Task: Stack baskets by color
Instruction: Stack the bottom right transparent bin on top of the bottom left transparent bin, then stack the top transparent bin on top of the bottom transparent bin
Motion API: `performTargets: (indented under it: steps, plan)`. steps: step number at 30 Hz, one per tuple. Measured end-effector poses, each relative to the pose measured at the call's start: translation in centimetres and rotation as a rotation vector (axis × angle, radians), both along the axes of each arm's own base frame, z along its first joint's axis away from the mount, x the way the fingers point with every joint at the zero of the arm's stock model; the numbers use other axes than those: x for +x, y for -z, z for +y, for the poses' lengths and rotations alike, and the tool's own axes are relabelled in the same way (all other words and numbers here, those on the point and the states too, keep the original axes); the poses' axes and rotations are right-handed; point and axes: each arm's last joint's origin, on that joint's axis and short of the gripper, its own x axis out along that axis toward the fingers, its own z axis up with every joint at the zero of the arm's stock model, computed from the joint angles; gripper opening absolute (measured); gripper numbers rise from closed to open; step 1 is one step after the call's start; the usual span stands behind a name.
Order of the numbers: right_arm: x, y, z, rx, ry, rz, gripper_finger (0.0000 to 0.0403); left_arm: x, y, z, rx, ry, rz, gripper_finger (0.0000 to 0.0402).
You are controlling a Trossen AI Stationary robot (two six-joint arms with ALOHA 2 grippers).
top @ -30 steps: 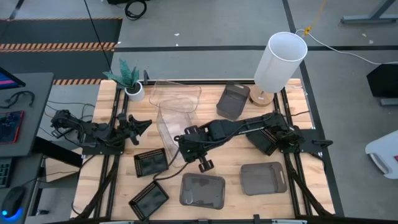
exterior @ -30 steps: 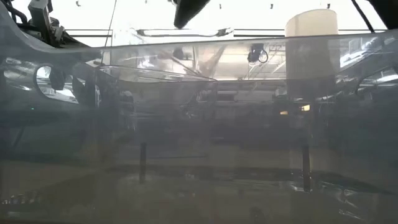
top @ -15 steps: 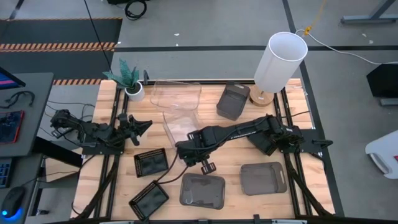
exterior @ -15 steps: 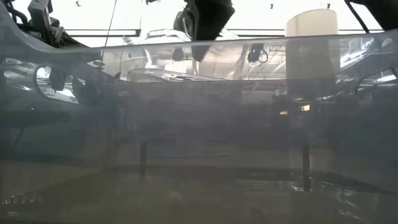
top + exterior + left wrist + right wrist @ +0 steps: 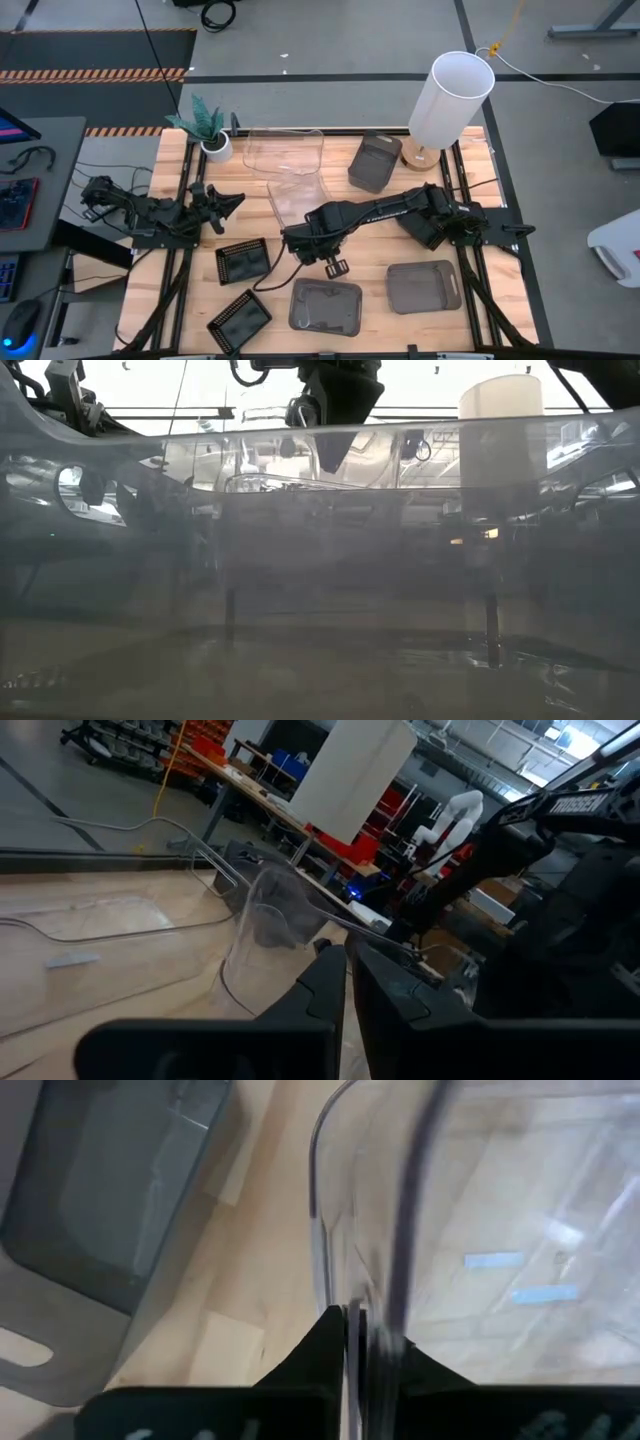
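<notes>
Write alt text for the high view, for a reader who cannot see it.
Seen from above, the right arm reaches across the wooden table, its gripper at the near rim of a clear basket. Grey baskets and black slatted baskets lie around; the left gripper waits aside.

The high view is looking down at a slant on the whole table (image 5: 170,290). The low view is peering level through a grey basket (image 5: 320,610) pressed close to its lens. The right wrist view is facing the clear basket (image 5: 270,910), also showing from above; the left one is looking sideways across the room.
</notes>
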Motion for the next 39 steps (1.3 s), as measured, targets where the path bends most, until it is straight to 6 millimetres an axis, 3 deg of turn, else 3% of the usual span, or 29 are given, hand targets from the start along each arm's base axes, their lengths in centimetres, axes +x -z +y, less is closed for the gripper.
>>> performTargets:
  steps: [9, 16, 21, 25, 33, 39]
  plan:
    - [-0.6, -0.4, -1.0, 0.030, -0.002, 0.076, 0.0130, 0.0, 0.0, 0.0, 0.000, 0.000, 0.000, 0.0034]
    - [-2.4, -4.5, -3.2, 0.025, -0.079, 0.013, 0.0179, 0.0, 0.0, 0.0, 0.000, 0.000, 0.000, 0.0030]
    - [-3.1, -8.1, -7.3, -0.001, -0.142, -0.169, 0.0186, 0.0, 0.0, 0.0, 0.000, 0.000, 0.000, 0.0036]
    - [-3.3, -10.0, -11.7, -0.057, -0.170, -0.306, 0.0185, 0.0, 0.0, 0.0, 0.000, 0.000, 0.000, 0.0032]
    - [-4.2, -9.3, -22.5, -0.032, 0.070, -0.352, 0.0194, 0.0, 0.0, 0.0, 0.000, 0.000, 0.000, 0.0033]
    - [-5.4, -9.4, -26.2, -0.099, 0.283, -0.347, 0.0195, 0.0, 0.0, 0.0, 0.000, 0.000, 0.000, 0.0034]
